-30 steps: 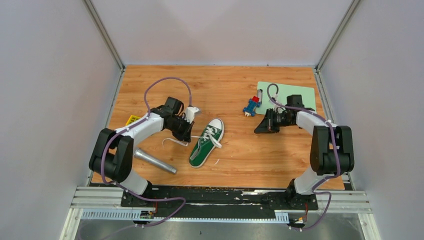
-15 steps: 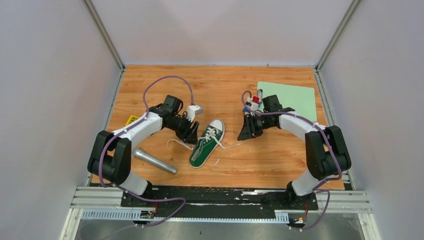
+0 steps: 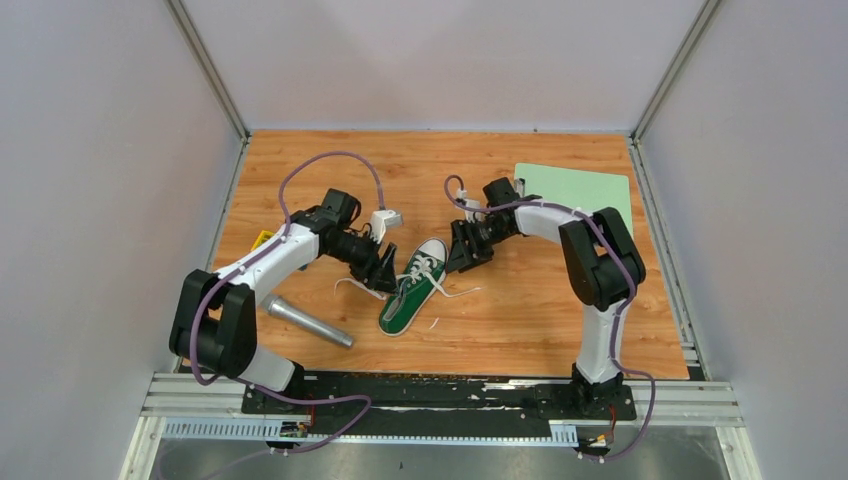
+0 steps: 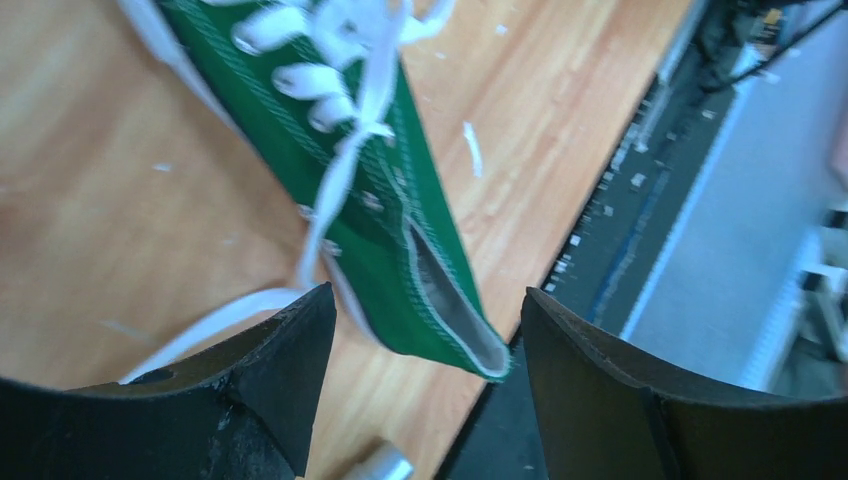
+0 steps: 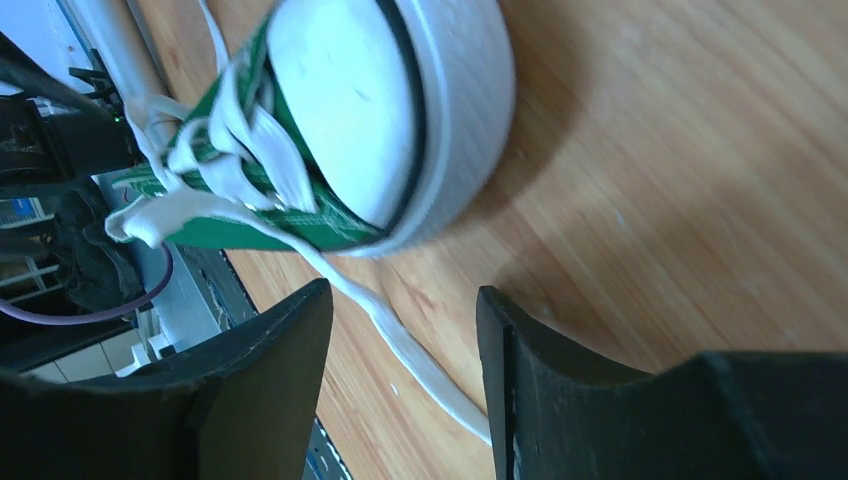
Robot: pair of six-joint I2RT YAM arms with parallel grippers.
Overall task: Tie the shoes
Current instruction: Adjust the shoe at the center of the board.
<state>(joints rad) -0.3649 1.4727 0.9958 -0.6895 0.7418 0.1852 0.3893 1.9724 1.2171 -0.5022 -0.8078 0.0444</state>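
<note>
Both arms have swung in toward the little green sneaker [image 3: 410, 290] since a second ago. The right arm came the farthest, all the way from beside the green mat [image 3: 585, 190], and both grippers have opened up.

Far on the left of the wooden bench [image 3: 520, 320] sits a small yellow thing [image 3: 264, 240], partly hidden by the left arm. I cannot tell what it is. Near it, closer to the arm bases, lies a shiny metal tube [image 3: 308, 322], well apart from the sneaker.

Next is the left gripper [image 3: 388, 270], just beside the left side of the sneaker. In its own camera its two black fingers [image 4: 270, 390] stand wide apart with nothing between them. It is let go and holds nothing. The heel end of the sneaker [image 4: 390, 200] shows past them, and one white lace [image 4: 220, 320] runs down by the left finger.

The sneaker sits on its sole in the middle of the bench. Its white toe cap points away from the arm bases and its heel points back toward them. The laces are loose. One lace [image 3: 350, 285] trails off to the left and another [image 3: 462, 291] trails off to the right, flat on the wood.

The right gripper [image 3: 460, 258] is just beside the toe. In its camera the fingers [image 5: 270, 400] are spread and grip nothing. The white toe cap [image 5: 350, 110] is right in front, and a lace [image 5: 400, 340] lies on the wood between the fingers.

Last, the green mat lies flat at the far right
</note>
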